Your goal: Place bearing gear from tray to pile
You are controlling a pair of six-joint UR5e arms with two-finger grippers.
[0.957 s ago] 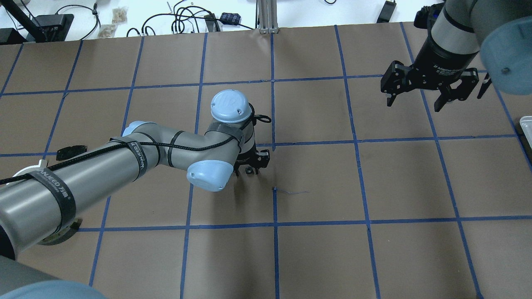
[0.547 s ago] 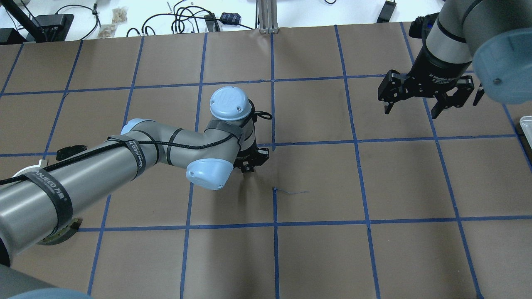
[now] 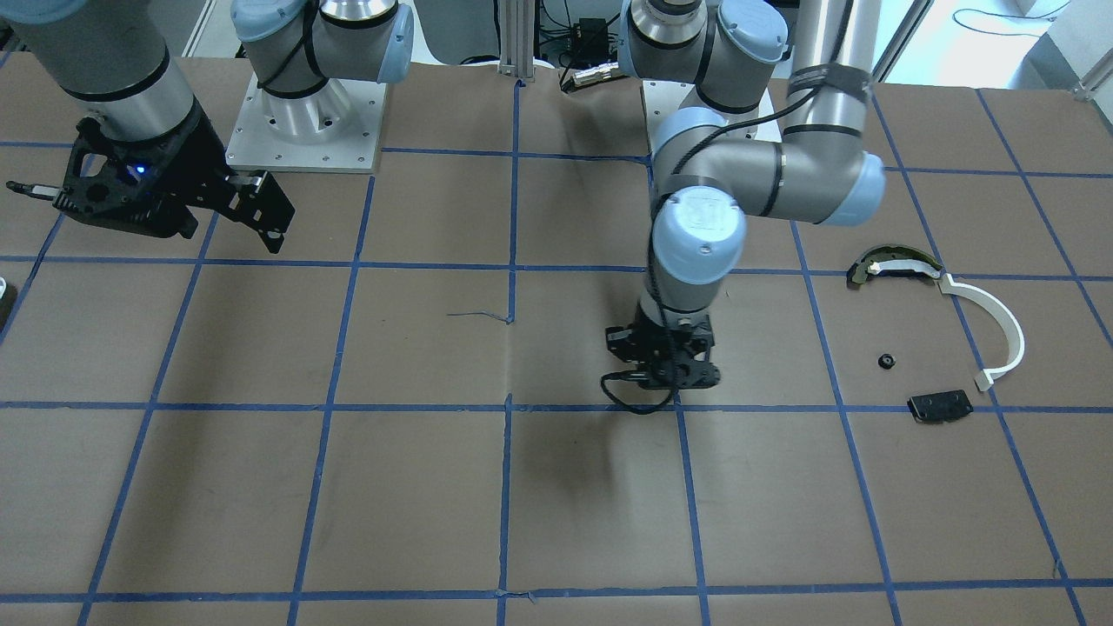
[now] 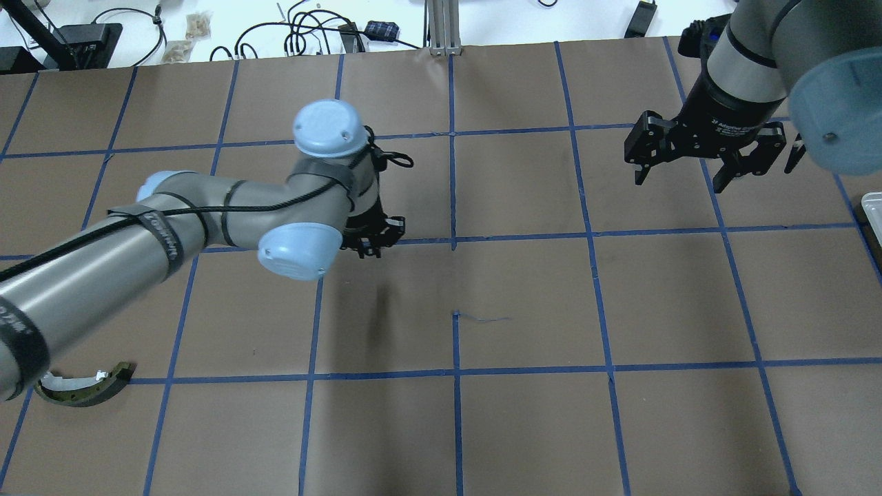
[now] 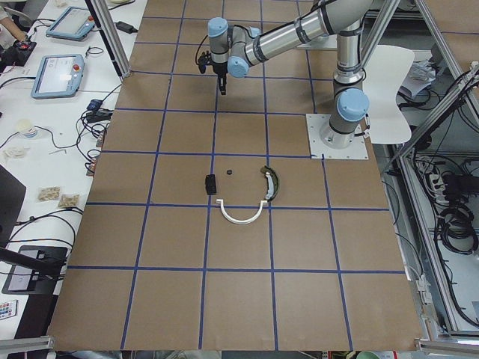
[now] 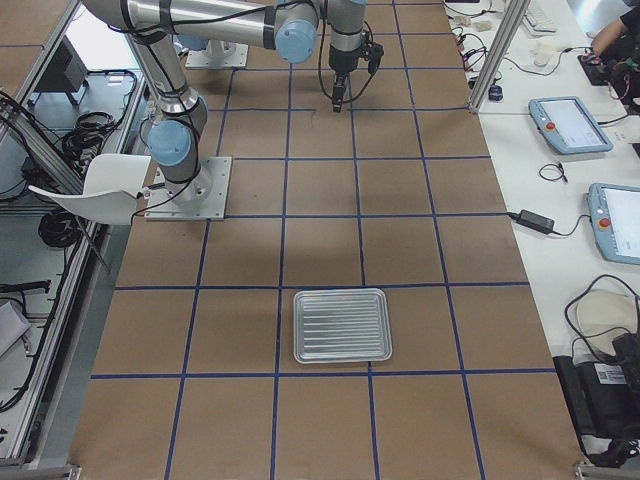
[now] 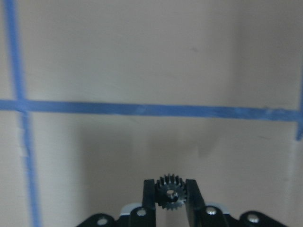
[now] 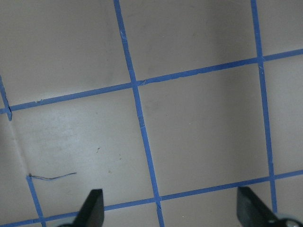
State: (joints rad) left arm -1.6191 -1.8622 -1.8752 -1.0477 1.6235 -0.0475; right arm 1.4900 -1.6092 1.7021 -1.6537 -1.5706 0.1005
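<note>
My left gripper (image 7: 170,183) is shut on a small black toothed bearing gear (image 7: 171,196) and holds it above the brown table. In the overhead view the left gripper (image 4: 372,245) hangs over a blue tape line left of centre. The pile lies apart from it: a curved white strip (image 3: 1000,323), a dark arc piece with a cream top (image 3: 896,265), a flat black plate (image 3: 939,406) and a small black part (image 3: 885,361). The metal tray (image 6: 342,325) looks empty. My right gripper (image 4: 679,180) is open and empty at the far right.
Blue tape lines grid the brown table. The tray's corner shows at the overhead view's right edge (image 4: 874,207). Cables and tablets lie beyond the table's far edge. The arc piece also shows at the overhead view's lower left (image 4: 83,386).
My left arm has moved left and farther from the robot with the gear in its gripper, uncovering the arc piece at lower left. The right gripper has shifted only slightly.
</note>
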